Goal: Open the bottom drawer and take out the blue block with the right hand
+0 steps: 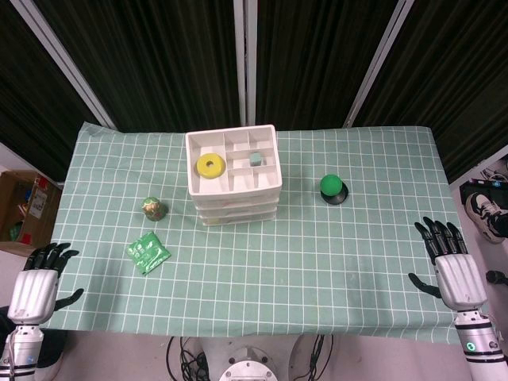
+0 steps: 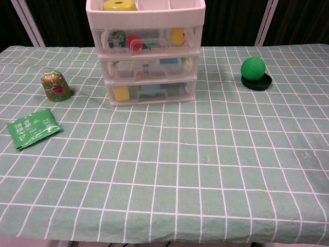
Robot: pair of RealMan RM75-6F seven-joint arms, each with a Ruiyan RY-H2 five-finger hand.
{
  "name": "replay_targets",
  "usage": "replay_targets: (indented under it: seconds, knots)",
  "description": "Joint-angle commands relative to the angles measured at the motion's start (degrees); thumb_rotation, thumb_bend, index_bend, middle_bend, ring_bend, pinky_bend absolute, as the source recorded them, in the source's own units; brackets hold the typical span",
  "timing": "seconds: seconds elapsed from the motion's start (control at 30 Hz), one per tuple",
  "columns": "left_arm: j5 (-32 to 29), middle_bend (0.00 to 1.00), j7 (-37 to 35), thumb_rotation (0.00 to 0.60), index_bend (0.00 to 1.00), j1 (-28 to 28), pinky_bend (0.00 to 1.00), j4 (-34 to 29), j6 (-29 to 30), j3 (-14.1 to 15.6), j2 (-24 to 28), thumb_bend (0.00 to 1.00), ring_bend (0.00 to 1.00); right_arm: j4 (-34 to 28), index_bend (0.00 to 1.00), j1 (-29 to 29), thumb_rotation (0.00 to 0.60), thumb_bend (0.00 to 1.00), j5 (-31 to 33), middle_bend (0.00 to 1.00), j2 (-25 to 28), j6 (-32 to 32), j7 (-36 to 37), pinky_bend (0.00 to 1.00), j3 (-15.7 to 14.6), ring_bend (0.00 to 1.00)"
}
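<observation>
A white three-drawer cabinet (image 1: 234, 171) (image 2: 146, 51) stands at the table's middle back, all drawers closed. Through the clear front of the bottom drawer (image 2: 151, 92) a blue block (image 2: 152, 90) and a yellow block (image 2: 121, 93) show. My right hand (image 1: 450, 259) hovers open at the table's front right edge, far from the cabinet. At the front left corner, off the cloth, my left hand (image 1: 40, 278) is open too. Neither hand appears in the chest view.
A yellow ring (image 1: 209, 166) and a small teal piece (image 1: 256, 159) lie in the cabinet's top tray. A green ball on a dark base (image 1: 332, 189) (image 2: 254, 72) stands right of the cabinet. A green-gold wrapped object (image 1: 154, 209) (image 2: 56, 85) and a green packet (image 1: 148, 252) (image 2: 33, 127) lie left.
</observation>
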Motion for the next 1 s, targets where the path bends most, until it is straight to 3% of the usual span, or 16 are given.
replay_targets:
  seconds: [0.03,0.37,0.57,0.6,0.73,0.83,1.0]
  knots:
    - [-0.11,0.19,0.29,0.600,0.27,0.02,0.17,-0.03,-0.27,0.04,-0.09,0.00,0.14,-0.21,0.00,0.22,0.600,0.12,-0.04,0.00,0.02,-0.34,-0.15,0.00,0.01,0.00]
    - [0.55,0.20,0.37,0.600,0.30,0.46,0.18,-0.11,1.10,-0.23,-0.56,0.00,0.15,-3.12,0.00,3.51,0.600,0.19,-2.59,0.01,-0.29,-5.33,3.78,0.00,-0.97,0.00]
    - [0.88,0.21,0.47,0.600,0.31,1.03,0.18,0.39,2.38,-0.41,-0.72,0.00,0.15,-4.70,0.00,11.57,0.600,0.27,-3.87,0.13,-5.48,-15.30,10.50,0.01,0.34,0.01]
    - [0.80,0.21,0.28,0.600,0.31,1.13,0.18,0.50,2.47,-0.44,-0.70,0.00,0.15,-4.95,0.00,13.40,0.600,0.29,-3.04,0.17,-6.88,-17.81,12.43,0.04,0.95,0.03]
    - [0.61,0.21,-0.57,0.600,0.32,1.22,0.18,1.09,2.28,-0.43,-0.83,0.00,0.15,-5.07,0.00,19.35,0.600,0.36,2.32,0.37,-11.56,-26.82,21.48,0.30,3.75,0.28]
    - [0.24,0.21,-1.64,0.600,0.34,1.21,0.18,1.66,1.83,-0.46,-0.86,0.00,0.15,-4.23,0.00,23.36,0.600,0.42,7.34,0.55,-14.82,-33.53,28.51,0.40,6.03,0.49]
    - [-0.43,0.21,-3.29,0.600,0.35,1.24,0.18,2.75,1.32,-0.68,-0.74,0.00,0.15,0.12,0.03,28.35,0.600,0.48,14.31,0.70,-21.40,-40.74,35.79,0.62,9.58,0.66]
